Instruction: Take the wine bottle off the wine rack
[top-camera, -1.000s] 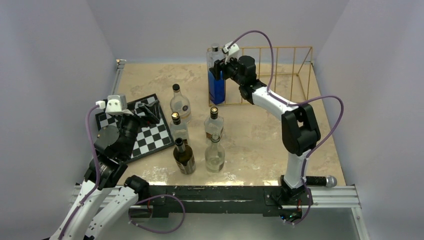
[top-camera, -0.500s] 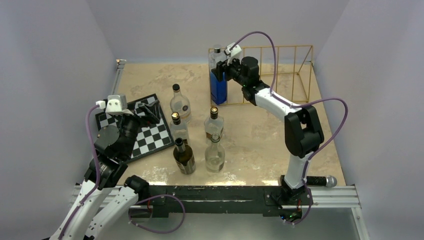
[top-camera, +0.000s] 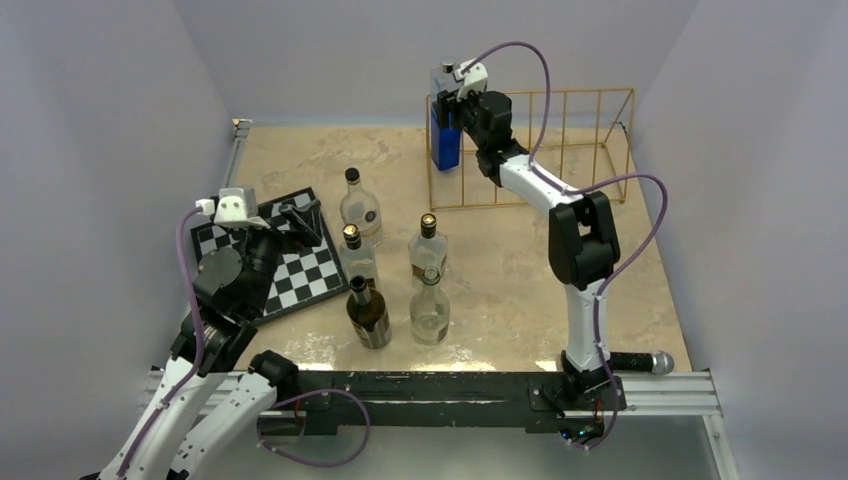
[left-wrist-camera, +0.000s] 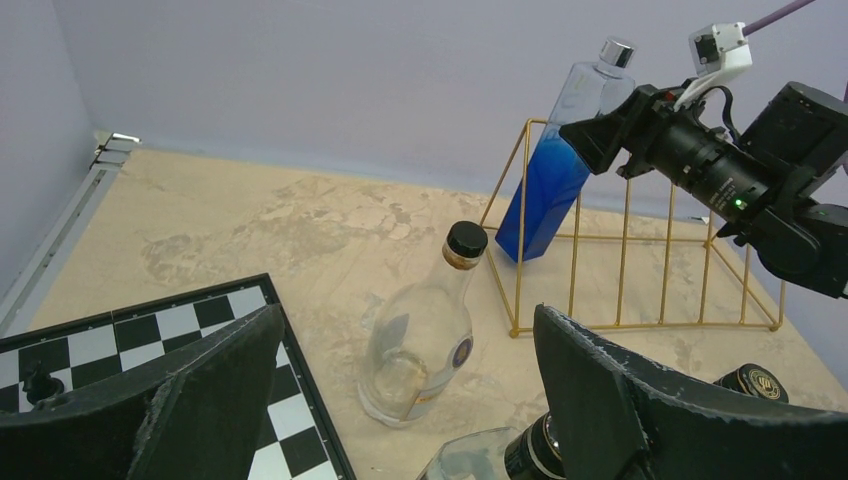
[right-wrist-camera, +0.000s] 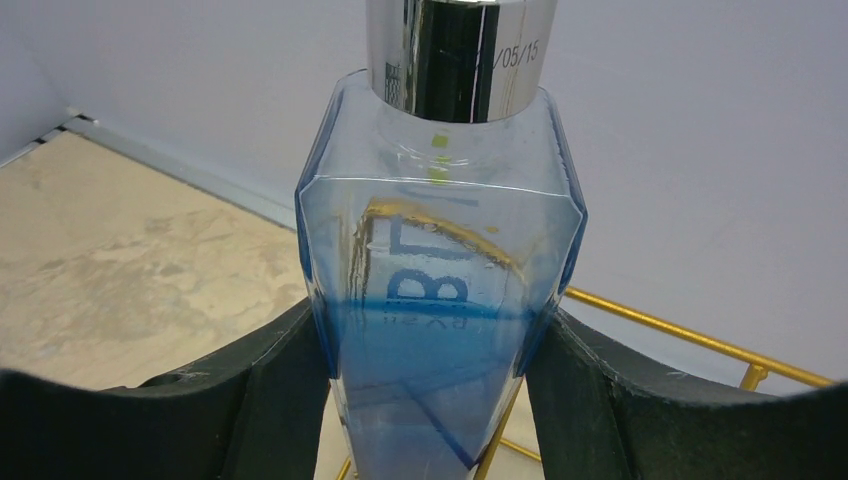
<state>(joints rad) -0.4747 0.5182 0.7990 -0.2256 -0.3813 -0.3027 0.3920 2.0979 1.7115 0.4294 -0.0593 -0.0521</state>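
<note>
Right wrist shows your right gripper (right-wrist-camera: 428, 400) clamped on the clear, square, blue-liquid wine bottle (right-wrist-camera: 440, 290), upright at the left end of the gold wire rack (left-wrist-camera: 646, 327). Left gripper (top-camera: 298, 218) hangs open.

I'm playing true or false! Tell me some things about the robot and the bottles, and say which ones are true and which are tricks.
1. The right gripper is gripping the blue bottle. True.
2. The blue bottle lies flat on the table. False: it is held upright at the left end of the wine rack.
3. The left gripper is holding a bottle. False: it is open and empty, above the checkerboard.
4. Five other bottles stand upright on the table. True.
</note>
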